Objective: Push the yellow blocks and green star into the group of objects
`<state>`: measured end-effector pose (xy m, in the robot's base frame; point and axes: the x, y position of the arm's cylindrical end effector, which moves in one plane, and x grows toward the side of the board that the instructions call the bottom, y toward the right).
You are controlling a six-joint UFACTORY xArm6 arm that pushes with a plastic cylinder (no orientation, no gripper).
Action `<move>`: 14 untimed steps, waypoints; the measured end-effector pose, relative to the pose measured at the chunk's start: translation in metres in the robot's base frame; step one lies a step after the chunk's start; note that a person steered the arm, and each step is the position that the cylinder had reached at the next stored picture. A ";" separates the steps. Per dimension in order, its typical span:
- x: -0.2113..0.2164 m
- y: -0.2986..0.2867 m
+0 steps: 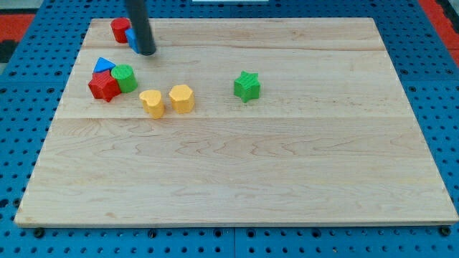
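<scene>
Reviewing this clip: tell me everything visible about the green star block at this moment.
The green star is a small, chunky block with short rounded points, solid bright green, plastic-looking and matte. It lies flat on the wooden board, right of centre in the upper half, alone and touching nothing. The two yellow blocks sit apart from it toward the view's left, with the red, blue and green cluster beyond them. My tip is far off, near the top left corner.
</scene>
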<state>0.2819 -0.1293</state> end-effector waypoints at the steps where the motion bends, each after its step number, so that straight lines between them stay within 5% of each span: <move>1: 0.004 0.064; 2: 0.011 0.125; 6: 0.113 0.213; 10: 0.127 0.001; 12: 0.162 0.029; 13: 0.192 -0.025; 14: 0.128 -0.043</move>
<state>0.4103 -0.1720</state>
